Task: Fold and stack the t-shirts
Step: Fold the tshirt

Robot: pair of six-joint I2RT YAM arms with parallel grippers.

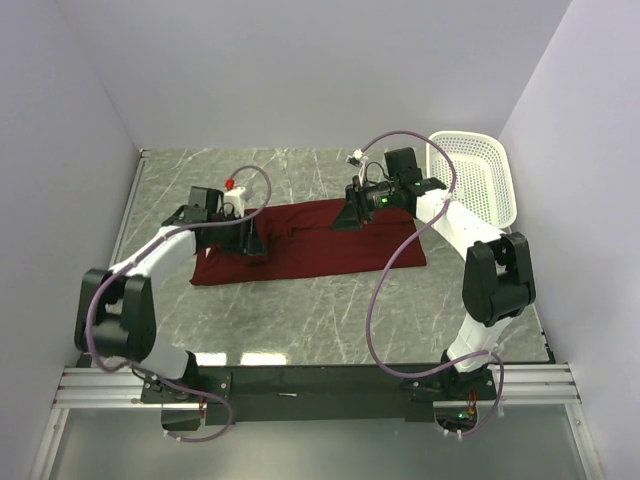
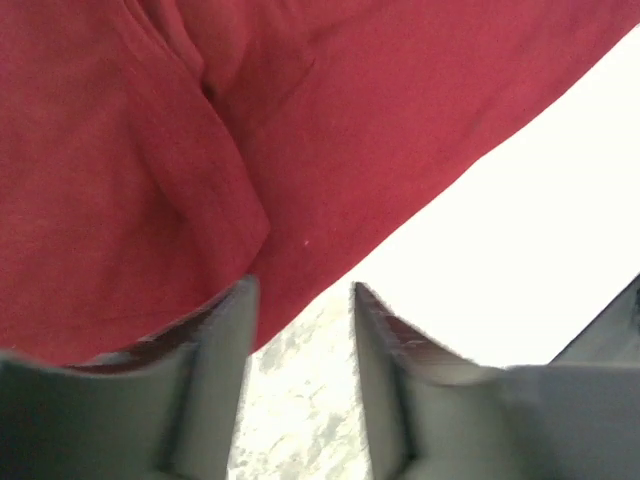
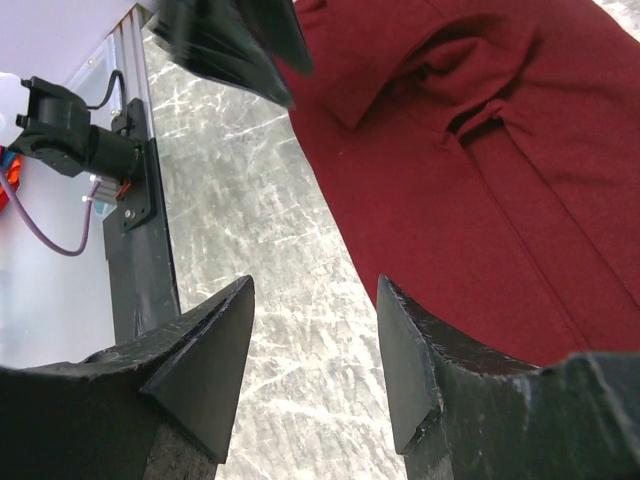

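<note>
From above, we see the maroon t-shirt (image 1: 310,240) lying as a long band across the table (image 1: 300,320), with the left gripper (image 1: 250,240) over its 9 o'clock end and the right gripper (image 1: 350,215) at its far edge toward 1 o'clock. Our left wrist view shows parted, empty jaws with cloth at 11 o'clock. The right wrist view shows the same with cloth at 2 o'clock, so we should pinch both ends evenly before folding.
</note>
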